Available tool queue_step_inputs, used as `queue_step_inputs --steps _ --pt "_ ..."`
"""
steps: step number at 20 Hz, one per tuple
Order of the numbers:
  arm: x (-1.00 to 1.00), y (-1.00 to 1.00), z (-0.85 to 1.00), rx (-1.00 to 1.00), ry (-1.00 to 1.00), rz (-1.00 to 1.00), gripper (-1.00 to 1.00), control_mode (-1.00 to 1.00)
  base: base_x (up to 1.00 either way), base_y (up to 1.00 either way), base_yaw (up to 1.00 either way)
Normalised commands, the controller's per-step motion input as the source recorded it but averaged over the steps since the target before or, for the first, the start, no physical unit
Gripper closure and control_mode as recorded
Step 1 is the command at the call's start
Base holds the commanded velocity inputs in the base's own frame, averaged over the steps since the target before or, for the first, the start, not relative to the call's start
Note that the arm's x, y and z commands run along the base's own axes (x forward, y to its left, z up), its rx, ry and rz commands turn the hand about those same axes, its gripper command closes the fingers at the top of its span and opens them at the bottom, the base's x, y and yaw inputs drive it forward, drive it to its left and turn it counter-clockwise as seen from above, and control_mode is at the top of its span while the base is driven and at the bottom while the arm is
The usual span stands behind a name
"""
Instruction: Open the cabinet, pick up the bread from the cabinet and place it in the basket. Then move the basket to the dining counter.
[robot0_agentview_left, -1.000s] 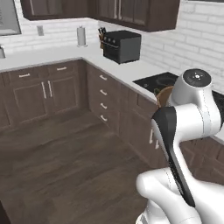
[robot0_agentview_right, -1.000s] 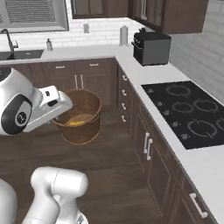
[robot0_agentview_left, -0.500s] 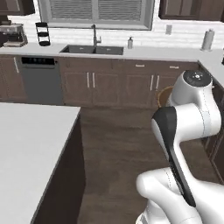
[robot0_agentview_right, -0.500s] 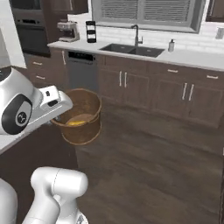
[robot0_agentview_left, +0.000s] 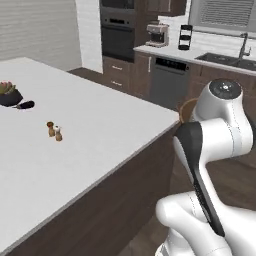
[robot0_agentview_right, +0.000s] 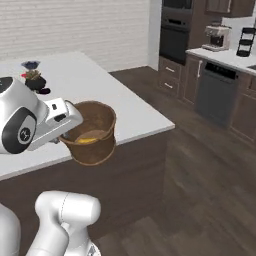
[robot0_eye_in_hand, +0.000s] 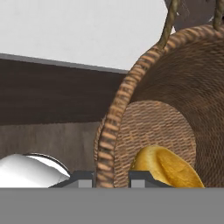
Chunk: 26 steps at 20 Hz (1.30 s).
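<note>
While arm rises at lower right of left base view, dining counter (robot0_agentview_left: 75, 145) spreads left, basket (robot0_agentview_left: 186, 108) rim peeking behind arm. Right base view: gripper (robot0_agentview_right: 68, 131) clenched on basket (robot0_agentview_right: 92, 132) rim, basket in air beside near counter (robot0_agentview_right: 130, 112) edge, bread (robot0_agentview_right: 86, 140) inside. Hand view: fingertips (robot0_eye_in_hand: 85, 178) pinch rim (robot0_eye_in_hand: 107, 144), bread (robot0_eye_in_hand: 164, 168) on basket floor.

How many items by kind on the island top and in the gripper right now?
Basket, held in gripper: 1
Bread in basket: 1
Small shakers on dining counter: 2
Dark bowl with plant: 1
Dark eggplant: 1
Small blue bowl: 1
Red item: 1
Total: 8
</note>
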Motion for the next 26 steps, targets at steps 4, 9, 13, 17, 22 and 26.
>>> queue_step_inputs --steps 4,9,13,17,22,26 --pt "0.00 0.00 0.00 0.00 0.00 0.00 1.00 1.00 0.33 -0.04 0.72" --pt "0.00 0.00 0.00 0.00 0.00 0.00 1.00 1.00 0.21 0.09 0.45" --pt "0.00 0.00 0.00 0.00 0.00 0.00 1.00 1.00 0.23 0.51 0.18" --pt "0.00 0.00 0.00 0.00 0.00 0.00 1.00 1.00 0.44 0.56 0.16" --pt "0.00 0.00 0.00 0.00 0.00 0.00 1.00 1.00 0.34 0.12 0.44" --pt "0.15 0.00 -0.08 0.03 0.00 0.21 1.00 -1.00 0.12 0.00 0.22"
